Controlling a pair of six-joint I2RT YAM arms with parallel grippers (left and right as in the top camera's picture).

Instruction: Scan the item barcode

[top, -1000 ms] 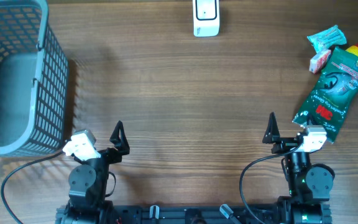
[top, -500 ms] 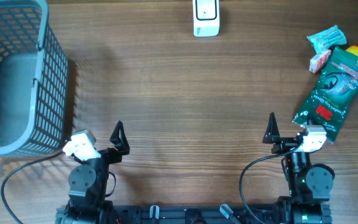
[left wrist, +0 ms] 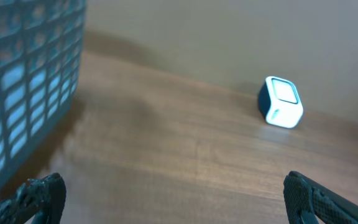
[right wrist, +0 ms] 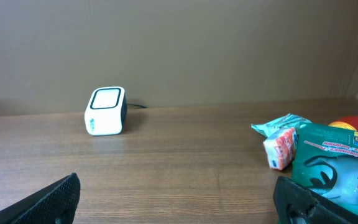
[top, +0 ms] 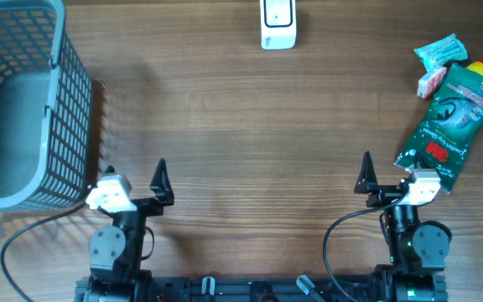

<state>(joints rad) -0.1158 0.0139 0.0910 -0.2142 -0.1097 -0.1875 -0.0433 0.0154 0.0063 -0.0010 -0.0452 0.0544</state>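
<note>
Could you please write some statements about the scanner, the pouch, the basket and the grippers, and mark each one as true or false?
1. The white scanner stands at the far edge of the table. True.
2. The green pouch lies inside the basket. False: it lies on the table, on the right side; the basket is on the left.
3. The right gripper holds the pouch. False: its jaws are open and empty.
4. The left gripper has open jaws. True.
</note>
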